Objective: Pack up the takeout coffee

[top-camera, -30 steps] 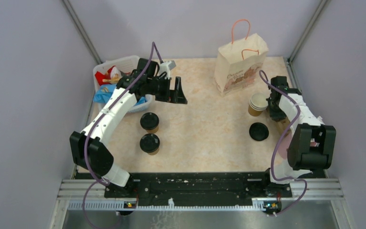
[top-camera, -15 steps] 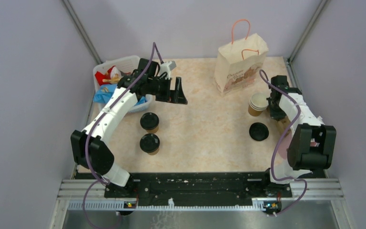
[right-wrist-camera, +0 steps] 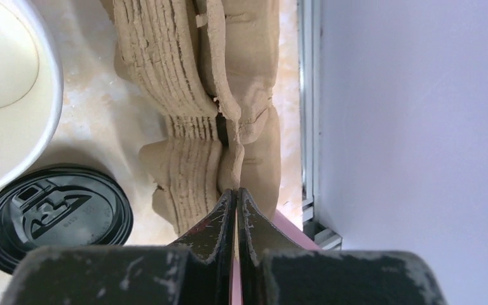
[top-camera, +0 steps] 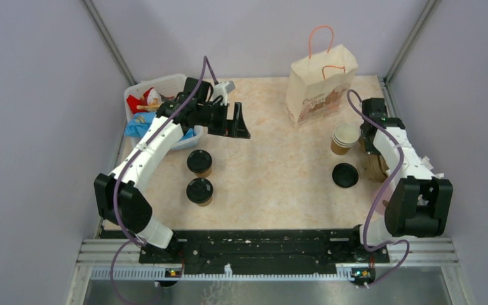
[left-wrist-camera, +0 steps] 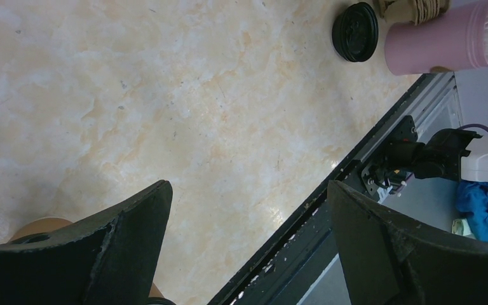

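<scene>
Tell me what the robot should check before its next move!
1. Left hand open and empty: ok.
2. Right hand shut at the edge of the pulp trays: ok.
3. Right hand really pinching a tray: cannot tell.
4. Far lidded cup and near lidded cup upright, lids on: ok.
5. Paper bag standing upright: ok.
</scene>
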You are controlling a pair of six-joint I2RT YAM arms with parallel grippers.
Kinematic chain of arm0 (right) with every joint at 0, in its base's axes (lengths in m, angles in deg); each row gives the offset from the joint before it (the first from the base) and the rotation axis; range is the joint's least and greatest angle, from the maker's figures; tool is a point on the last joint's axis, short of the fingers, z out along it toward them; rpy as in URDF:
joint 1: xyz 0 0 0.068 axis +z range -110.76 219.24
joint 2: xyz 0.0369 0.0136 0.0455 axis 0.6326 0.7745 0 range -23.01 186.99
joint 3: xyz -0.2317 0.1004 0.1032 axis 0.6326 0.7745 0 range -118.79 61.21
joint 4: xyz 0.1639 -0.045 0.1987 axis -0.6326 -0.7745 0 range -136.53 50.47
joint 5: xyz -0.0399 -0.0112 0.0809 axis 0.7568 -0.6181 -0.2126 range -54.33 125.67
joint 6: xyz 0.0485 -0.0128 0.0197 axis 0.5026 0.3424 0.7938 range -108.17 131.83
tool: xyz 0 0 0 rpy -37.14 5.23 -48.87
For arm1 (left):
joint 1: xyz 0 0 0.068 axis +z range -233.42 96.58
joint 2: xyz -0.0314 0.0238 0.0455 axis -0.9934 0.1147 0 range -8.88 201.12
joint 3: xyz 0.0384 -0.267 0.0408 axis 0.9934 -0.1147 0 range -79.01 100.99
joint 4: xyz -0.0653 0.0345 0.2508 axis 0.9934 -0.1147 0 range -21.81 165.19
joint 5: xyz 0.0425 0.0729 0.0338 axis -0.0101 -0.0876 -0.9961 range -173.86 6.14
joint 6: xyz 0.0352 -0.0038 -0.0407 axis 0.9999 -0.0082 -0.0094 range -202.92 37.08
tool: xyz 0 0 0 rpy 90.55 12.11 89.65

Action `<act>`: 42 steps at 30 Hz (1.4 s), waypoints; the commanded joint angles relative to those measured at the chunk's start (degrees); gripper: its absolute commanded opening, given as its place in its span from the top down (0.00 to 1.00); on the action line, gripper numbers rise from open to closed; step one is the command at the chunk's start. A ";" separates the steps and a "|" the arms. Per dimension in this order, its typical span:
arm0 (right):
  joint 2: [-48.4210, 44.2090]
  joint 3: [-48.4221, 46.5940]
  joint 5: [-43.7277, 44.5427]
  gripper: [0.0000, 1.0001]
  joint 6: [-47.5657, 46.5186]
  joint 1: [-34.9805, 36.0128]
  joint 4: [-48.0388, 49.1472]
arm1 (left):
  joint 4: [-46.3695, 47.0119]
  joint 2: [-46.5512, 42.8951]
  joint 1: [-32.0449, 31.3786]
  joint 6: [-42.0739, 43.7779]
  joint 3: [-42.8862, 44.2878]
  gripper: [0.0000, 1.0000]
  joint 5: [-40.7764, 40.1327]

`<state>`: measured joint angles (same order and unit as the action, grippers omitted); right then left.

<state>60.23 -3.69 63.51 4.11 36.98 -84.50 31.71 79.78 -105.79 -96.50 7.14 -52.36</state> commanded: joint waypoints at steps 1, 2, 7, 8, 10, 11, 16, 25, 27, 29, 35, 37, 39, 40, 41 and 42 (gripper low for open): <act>-2.01 0.92 6.12 1.00 -2.26 1.68 4.08 | 2.52 -1.66 0.31 -0.07 0.03 0.02 1.36; -1.80 1.51 6.49 1.00 -2.83 1.88 4.73 | 2.55 -1.72 0.23 -0.12 -0.03 0.02 1.44; -0.85 2.44 9.44 1.00 -3.62 4.66 5.30 | 2.46 -2.00 0.23 -0.13 -0.28 0.02 1.41; -0.75 2.30 10.07 1.00 -3.95 5.00 5.25 | 2.39 -2.00 0.22 -0.13 -0.20 0.02 1.34; -0.70 2.18 11.11 1.00 -4.70 6.00 5.45 | 2.47 -1.93 0.27 -0.13 -0.28 0.02 1.42; -0.51 2.13 11.90 1.00 -5.09 6.63 5.38 | 2.45 -1.83 0.24 -0.13 -0.20 0.02 1.37; 0.49 2.11 17.72 1.00 -6.84 9.42 5.13 | 2.49 -1.57 0.24 -0.13 0.14 0.02 1.34; 1.08 2.28 22.01 1.00 -9.24 12.07 5.27 | 2.37 -1.35 0.23 0.04 0.57 0.02 1.25; 1.37 1.78 21.61 1.00 -8.69 12.75 4.28 | 2.43 -1.25 0.24 -0.03 0.65 0.02 1.29; 1.93 0.76 20.97 1.00 -7.23 12.85 2.67 | 2.47 -1.19 0.26 -0.04 0.79 0.02 1.36; 2.58 -0.62 16.12 1.00 -4.19 12.98 0.59 | 2.66 -1.14 0.23 -0.21 0.81 0.02 1.59; 2.48 -0.82 14.52 1.00 -3.14 12.96 0.29 | 2.62 -1.12 0.29 -0.19 0.81 0.02 1.63; 2.37 -0.70 13.15 1.00 -2.33 12.96 0.32 | 2.62 -1.14 0.27 -0.21 0.82 0.02 1.63; 2.36 -0.58 12.43 1.00 -1.91 12.97 0.40 | 2.62 -1.08 0.24 -0.21 0.82 0.02 1.63; 2.36 -0.39 11.85 1.00 -1.48 12.97 0.47 | 2.62 -1.07 0.25 -0.21 0.80 0.02 1.70; 2.43 -0.33 11.43 1.00 -0.85 12.98 0.42 | 2.62 -1.16 0.23 -0.21 0.80 0.02 1.76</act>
<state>62.94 -1.75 77.89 0.11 49.52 -83.73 31.92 79.76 -105.79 -96.52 7.11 -51.72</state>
